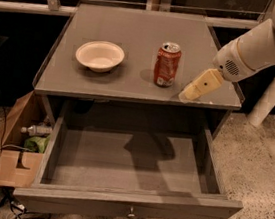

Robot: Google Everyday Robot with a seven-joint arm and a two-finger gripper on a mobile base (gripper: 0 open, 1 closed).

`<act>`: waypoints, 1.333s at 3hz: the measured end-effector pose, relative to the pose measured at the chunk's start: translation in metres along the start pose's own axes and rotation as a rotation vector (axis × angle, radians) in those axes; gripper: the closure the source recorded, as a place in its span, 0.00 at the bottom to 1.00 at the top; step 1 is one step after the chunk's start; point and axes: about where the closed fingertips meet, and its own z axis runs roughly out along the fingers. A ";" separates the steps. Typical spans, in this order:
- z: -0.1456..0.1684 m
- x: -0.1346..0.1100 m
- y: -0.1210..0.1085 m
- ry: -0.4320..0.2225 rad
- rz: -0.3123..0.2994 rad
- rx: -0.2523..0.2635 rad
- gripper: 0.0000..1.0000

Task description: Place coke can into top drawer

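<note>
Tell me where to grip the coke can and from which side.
Probably grip the coke can around its mid-body, coming from the hand side, right of it in view. It stands upright on the cabinet top, its round wall exposed; the white bowl sits apart on the far side.
</note>
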 end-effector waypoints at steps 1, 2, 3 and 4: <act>0.013 -0.007 0.003 -0.024 0.020 -0.021 0.00; 0.038 -0.032 0.008 -0.064 0.031 -0.058 0.00; 0.060 -0.055 0.013 -0.092 0.022 -0.087 0.00; 0.077 -0.071 0.018 -0.105 0.007 -0.109 0.00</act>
